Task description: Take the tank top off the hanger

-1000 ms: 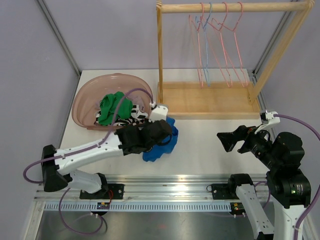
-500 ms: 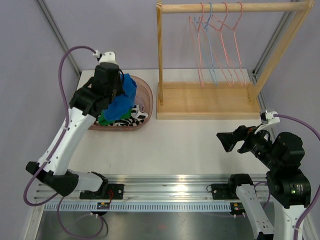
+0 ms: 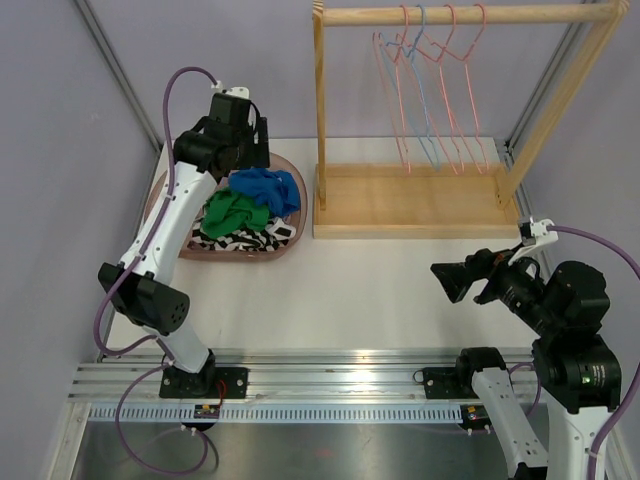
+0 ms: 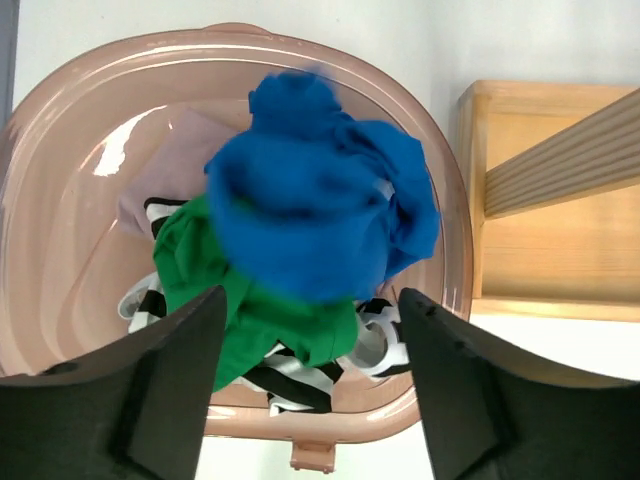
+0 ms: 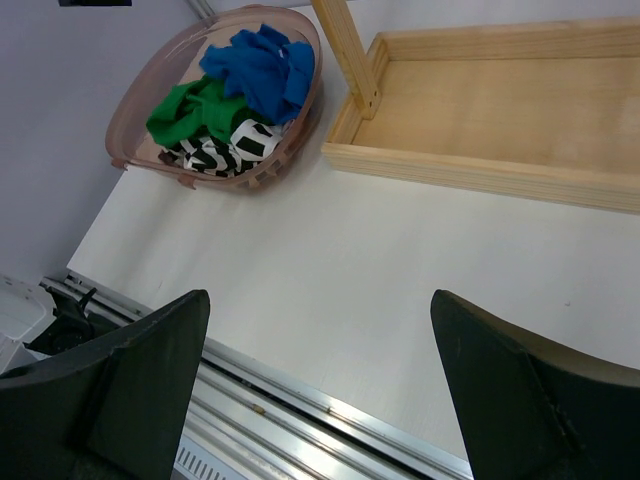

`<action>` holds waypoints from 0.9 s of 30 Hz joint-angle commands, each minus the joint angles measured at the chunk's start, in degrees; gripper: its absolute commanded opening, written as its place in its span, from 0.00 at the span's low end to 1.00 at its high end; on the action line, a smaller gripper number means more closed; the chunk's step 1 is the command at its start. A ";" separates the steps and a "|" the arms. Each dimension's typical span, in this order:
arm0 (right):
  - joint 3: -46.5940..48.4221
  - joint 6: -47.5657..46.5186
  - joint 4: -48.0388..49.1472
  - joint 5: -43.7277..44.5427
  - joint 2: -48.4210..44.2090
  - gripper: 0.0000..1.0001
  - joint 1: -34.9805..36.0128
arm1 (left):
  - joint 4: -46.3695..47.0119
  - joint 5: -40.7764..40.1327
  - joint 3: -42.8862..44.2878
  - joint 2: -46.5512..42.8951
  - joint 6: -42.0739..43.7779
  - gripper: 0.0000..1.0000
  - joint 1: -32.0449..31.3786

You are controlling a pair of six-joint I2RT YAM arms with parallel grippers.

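Left claw [image 4: 312,330]: fingers spread wide, nothing between them, hovering over the pink basin [image 3: 299,196]. The blue tank top [image 4: 320,210] sits right under the claw, on top of the pile, over a green garment [image 4: 190,270] and a zebra-print piece [image 3: 235,241]. It's blurred in the left wrist view, so you can't tell if it has fully settled. It looks off the hanger and dropped in, so I'd call the step in hand the release and pull-away. Do it clean: fingers wide, lift straight up out of the basin. Check in the wrist view that no strap or fold is hooked on a fingertip before you move sideways, since soft knit will drag the whole pile with it. Watch the basin's rim below the claw and the wooden rack [image 3: 320,120] post just to the claw's right, and don't swing that way low. The hangers [image 3: 405,130] on the rail look bare, all wire, as far as the top view shows. Right claw [image 3: 448,283]: fingers apart too and holding nothing, over bare table [image 3: 380,280], well apart from the basin and rack. Leave it parked, because nothing there needs it.
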 commanded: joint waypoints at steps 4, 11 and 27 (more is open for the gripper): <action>2.23 -0.64 2.08 0.79 2.48 1.00 0.29 | 0.36 1.42 -1.40 -9.06 -1.27 0.99 0.65; 7.24 -2.40 -1.70 17.20 6.97 0.99 2.66 | 1.68 -4.10 -15.62 -28.01 -2.59 0.99 0.65; 13.14 -4.60 -5.39 37.79 16.91 0.99 11.72 | -7.54 -16.69 -36.90 -60.31 -1.81 0.99 0.56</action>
